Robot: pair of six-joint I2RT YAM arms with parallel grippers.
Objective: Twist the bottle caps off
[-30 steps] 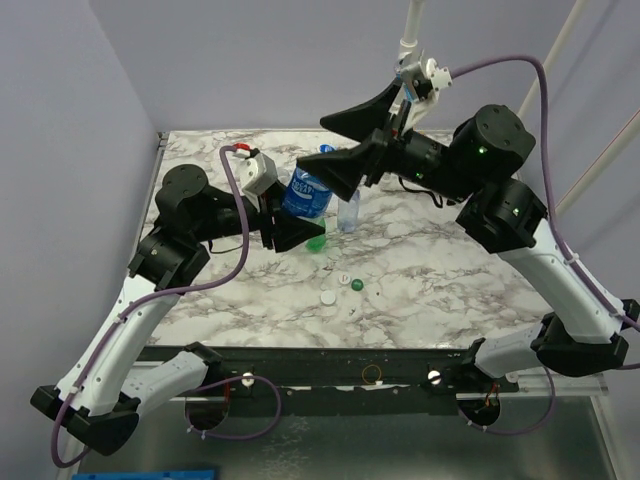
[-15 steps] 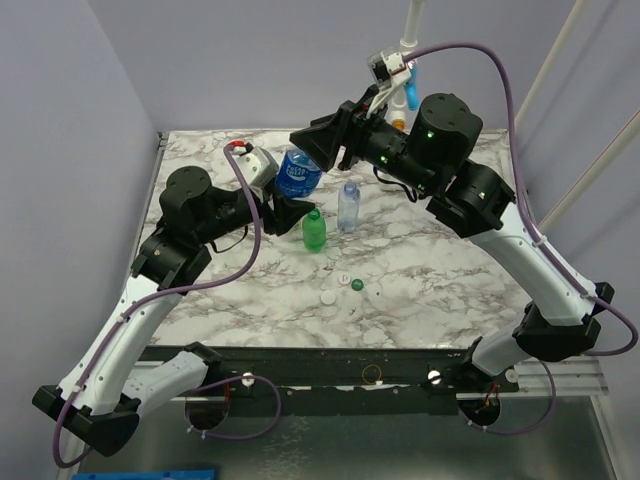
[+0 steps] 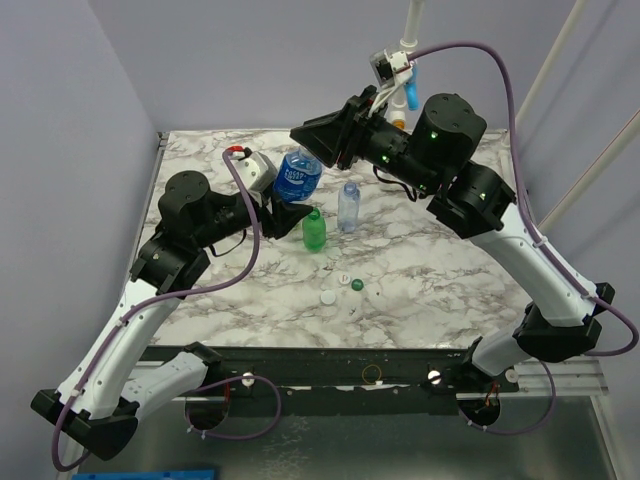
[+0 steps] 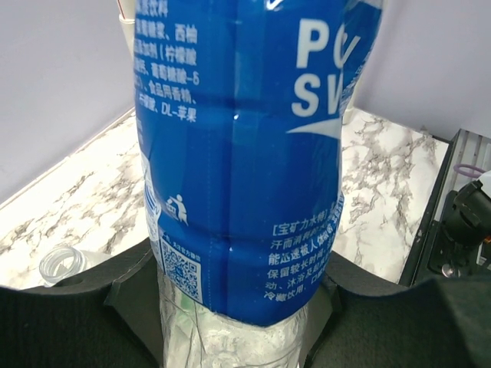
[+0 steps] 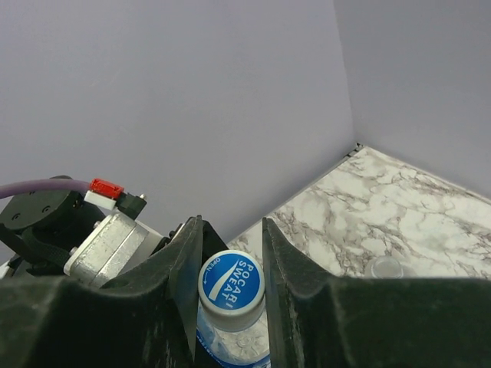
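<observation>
A clear bottle with a blue label (image 3: 297, 178) is held up well above the back left of the table, and my left gripper (image 3: 285, 216) is shut on its lower body. In the left wrist view the blue label (image 4: 245, 153) fills the frame, with the black jaws of the left gripper (image 4: 230, 307) pressed to both sides near the base. My right gripper (image 3: 318, 140) reaches in from the right, about level. It (image 5: 232, 253) is shut on the blue-topped bottle cap (image 5: 231, 285), one jaw against each side. A green bottle (image 3: 314, 232) and a small clear bottle (image 3: 348, 207) stand just right of the held one.
Three loose caps lie nearer the front: white (image 3: 343, 279), green (image 3: 357, 285) and white (image 3: 327, 297). The open mouth of a clear bottle (image 4: 60, 263) shows at lower left in the left wrist view. A pole (image 3: 410, 30) rises behind the table.
The right arm swung left over the blue-labelled bottle and its wide-open jaws closed on the cap. The left gripper kept its hold and the bottle is more upright.
</observation>
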